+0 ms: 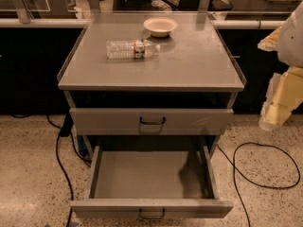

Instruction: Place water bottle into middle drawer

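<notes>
Our gripper [280, 100] sits at the right edge of the frame, beside the cabinet and higher than the counter top. It holds nothing, and it is fully open. The water bottle [131, 49] lies on its side on the counter [194, 65], upper middle of the frame, with its cap end pointing right, near the cream bowl [160, 26] but apart from it.

We judge the step in hand to be the reach for the bottle. We should come in from above and close across the bottle's narrow width at mid-body, left of the label band. The grip should be gentle, since thin plastic will likely buckle, and we should stay clear of the bowl.

The middle drawer [147, 174], at lower centre, is pulled fully out and shows nothing on its grey floor. The bowl looks empty as well. The upper drawer is shut.
</notes>
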You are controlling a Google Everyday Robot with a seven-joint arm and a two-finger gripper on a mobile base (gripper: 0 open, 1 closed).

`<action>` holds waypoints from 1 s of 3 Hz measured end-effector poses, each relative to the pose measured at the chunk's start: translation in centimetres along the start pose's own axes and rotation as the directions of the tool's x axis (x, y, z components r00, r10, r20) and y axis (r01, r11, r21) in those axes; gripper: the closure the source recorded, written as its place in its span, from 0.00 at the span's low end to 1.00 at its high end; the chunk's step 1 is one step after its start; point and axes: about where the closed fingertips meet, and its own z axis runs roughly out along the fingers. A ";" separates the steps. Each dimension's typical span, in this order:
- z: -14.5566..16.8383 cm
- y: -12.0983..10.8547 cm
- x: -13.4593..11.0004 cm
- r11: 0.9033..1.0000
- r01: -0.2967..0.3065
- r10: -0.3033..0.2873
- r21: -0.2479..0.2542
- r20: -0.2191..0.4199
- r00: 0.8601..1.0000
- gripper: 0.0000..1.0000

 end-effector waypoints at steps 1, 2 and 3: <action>-0.1 -0.3 -0.4 1.000 0.010 -0.010 0.018 0.011 1.000 0.00; -0.2 -0.8 -1.1 0.999 0.037 -0.038 0.028 0.020 0.999 0.00; 0.1 -1.7 -2.3 0.996 0.082 -0.083 0.032 0.027 0.996 0.00</action>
